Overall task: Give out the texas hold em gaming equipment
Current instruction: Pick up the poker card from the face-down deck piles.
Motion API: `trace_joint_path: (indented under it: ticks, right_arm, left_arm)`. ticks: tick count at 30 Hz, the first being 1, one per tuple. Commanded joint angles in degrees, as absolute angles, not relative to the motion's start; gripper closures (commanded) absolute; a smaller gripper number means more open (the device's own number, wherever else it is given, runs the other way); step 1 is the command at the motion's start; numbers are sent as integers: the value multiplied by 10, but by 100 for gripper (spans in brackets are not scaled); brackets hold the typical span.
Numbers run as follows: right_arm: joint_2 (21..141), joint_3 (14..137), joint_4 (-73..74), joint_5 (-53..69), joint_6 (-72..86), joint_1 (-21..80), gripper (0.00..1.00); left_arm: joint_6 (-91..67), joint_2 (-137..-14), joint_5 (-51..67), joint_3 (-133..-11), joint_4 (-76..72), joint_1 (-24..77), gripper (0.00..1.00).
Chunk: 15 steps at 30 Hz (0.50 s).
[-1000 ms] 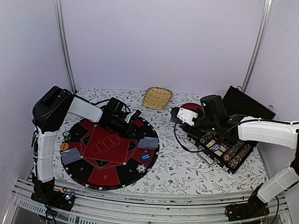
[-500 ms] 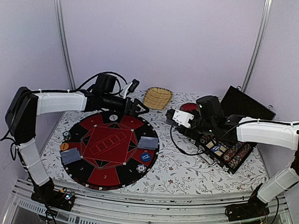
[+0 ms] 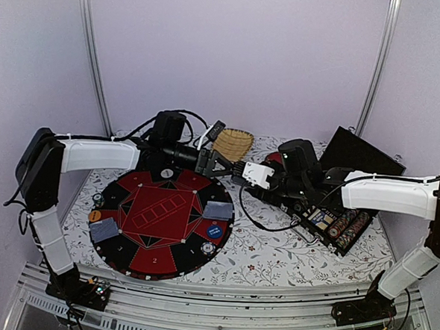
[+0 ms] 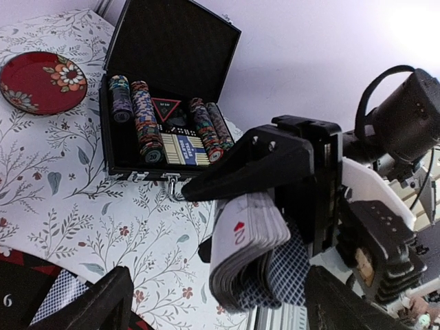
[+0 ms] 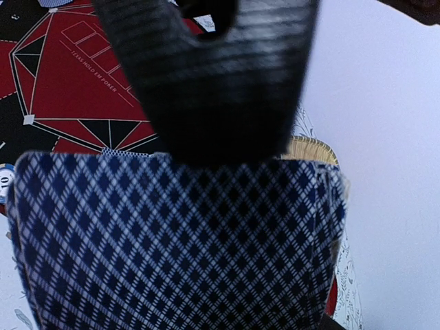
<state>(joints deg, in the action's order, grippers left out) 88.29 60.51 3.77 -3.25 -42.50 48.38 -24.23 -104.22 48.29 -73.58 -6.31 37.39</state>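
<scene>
Over the floral tablecloth, near the basket: light, slippery deck of cards pinched in the right gripper, left gripper spread wide before it; probably best taken by the free edge

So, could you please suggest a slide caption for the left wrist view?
Right tool holds a card deck in front of the open left tool; chip case open behind.
</scene>
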Motion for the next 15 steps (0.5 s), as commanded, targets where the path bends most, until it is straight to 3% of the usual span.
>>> trace_joint_path:
  ticks: [1,12,14,15]
  right_arm:
    - [897,624,26,-19,-422,493,52]
    - [909,632,18,-11,-420,497,52]
    - [909,632,17,-11,-420,497,52]
    - [908,632,15,-11,-420,497,52]
  left_arm:
    - [-268,-1054,502,-731,-110,371,12]
    - [-208,-1082,451,-764,-13,380,19]
    - [-203,-1082,440,-767,-1,380,25]
    - [-200,-1082,432,-770,6,380,32]
